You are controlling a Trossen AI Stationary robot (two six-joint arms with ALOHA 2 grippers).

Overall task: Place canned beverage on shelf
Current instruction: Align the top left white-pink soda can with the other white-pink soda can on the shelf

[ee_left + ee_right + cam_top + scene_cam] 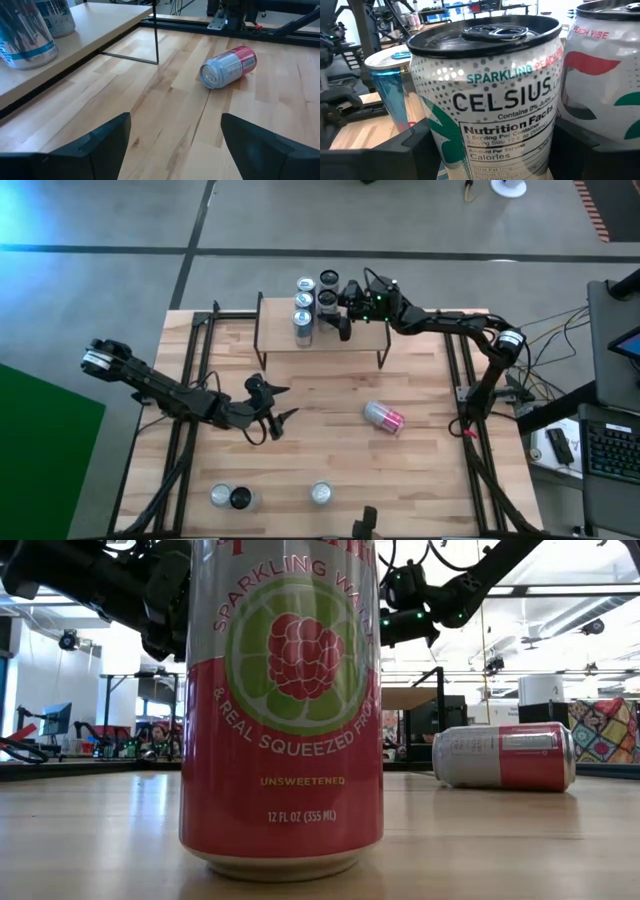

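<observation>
The shelf (360, 340), a low wood-topped riser on black wire legs, stands at the table's far middle. Several cans stand on its left part (303, 302). My right gripper (337, 308) reaches over the shelf from the right and is shut on a white black-topped Celsius can (490, 100), which stands upright among the others. A second Celsius can (605, 75) and a blue can (390, 90) stand beside it. My left gripper (272, 406) is open and empty above the table's middle left; its wrist view (172, 145) looks toward the shelf (95, 30). My right gripper holds the Celsius can between its two fingers (415, 155), one on each side of the can's lower wall (445, 150). The fingers come about level from the table's right side. The can is upright; the fingers hide whether its base rests on the shelf top.
A pink and silver can (383, 417) lies on its side on the table right of centre; it also shows in the left wrist view (227, 67). Three cans (230, 497) (321, 493) stand near the table's near edge; one fills the low view (283, 710). Black frame rails run along both table sides.
</observation>
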